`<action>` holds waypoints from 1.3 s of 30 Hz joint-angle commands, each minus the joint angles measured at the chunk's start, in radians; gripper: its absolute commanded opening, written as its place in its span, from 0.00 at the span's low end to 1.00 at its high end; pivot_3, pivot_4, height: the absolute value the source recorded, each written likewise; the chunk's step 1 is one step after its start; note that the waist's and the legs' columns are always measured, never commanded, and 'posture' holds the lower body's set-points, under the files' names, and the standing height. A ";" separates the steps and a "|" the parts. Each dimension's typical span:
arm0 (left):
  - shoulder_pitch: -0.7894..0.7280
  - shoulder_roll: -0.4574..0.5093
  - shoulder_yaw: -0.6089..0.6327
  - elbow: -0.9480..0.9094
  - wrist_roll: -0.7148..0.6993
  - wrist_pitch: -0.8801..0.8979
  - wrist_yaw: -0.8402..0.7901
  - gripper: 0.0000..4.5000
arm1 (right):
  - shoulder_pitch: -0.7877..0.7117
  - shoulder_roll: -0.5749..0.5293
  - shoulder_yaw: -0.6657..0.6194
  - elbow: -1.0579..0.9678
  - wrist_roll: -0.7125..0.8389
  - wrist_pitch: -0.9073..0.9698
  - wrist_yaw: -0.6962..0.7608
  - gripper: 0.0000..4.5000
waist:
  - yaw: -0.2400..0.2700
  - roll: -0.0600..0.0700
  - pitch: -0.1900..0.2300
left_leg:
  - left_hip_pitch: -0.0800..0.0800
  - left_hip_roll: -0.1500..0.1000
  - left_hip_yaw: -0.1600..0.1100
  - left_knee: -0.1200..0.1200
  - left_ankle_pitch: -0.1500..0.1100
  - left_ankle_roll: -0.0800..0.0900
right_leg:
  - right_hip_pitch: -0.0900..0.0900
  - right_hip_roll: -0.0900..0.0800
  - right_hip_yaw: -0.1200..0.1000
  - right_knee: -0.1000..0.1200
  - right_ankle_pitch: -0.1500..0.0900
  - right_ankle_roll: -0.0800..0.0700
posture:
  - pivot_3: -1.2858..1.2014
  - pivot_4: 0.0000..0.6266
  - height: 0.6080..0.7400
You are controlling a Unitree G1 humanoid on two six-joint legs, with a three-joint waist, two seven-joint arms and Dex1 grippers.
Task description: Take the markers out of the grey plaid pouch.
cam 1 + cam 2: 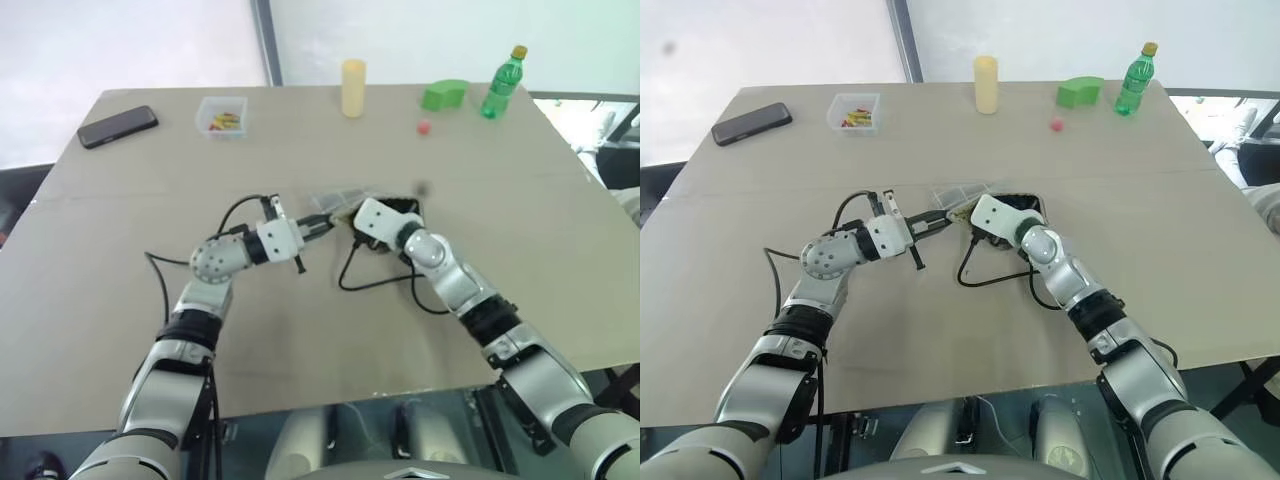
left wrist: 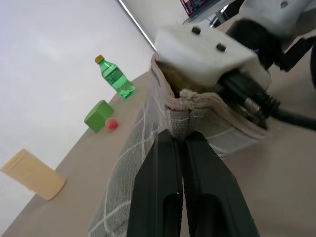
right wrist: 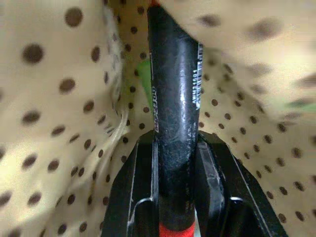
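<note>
The grey plaid pouch (image 1: pixel 338 198) lies mid-table, its mouth held up. My left gripper (image 2: pixel 181 136) is shut on the pouch's fabric edge (image 2: pixel 183 116) and points towards the right arm. My right gripper (image 3: pixel 177 143) is inside the pouch, amid the yellowish dotted lining (image 3: pixel 59 98). It is shut on a marker (image 3: pixel 175 94) with a black end and a red band near the fingers. A sliver of a green marker (image 3: pixel 144 81) shows beside it, deeper in the lining. From the head views the white right hand (image 1: pixel 378 216) covers the pouch's mouth.
Along the far edge stand a black phone (image 1: pixel 118 126), a clear box of small items (image 1: pixel 222 116), a yellow cylinder (image 1: pixel 353 88), a green block (image 1: pixel 445 95), a red ball (image 1: pixel 424 127) and a green bottle (image 1: pixel 503 83). Black cables (image 1: pixel 375 283) loop beneath my wrists.
</note>
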 commanded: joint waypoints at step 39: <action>-0.006 -0.033 0.060 -0.155 -0.161 0.319 0.074 0.00 | 0.091 -0.406 -0.214 -0.564 0.503 0.896 0.378 0.09 | 0.024 0.000 0.000 | -0.001 -0.001 -0.001 0.001 -0.001 0.002 | 0.000 -0.003 -0.002 -0.001 0.000 0.000 | 0.52 0.24 0.97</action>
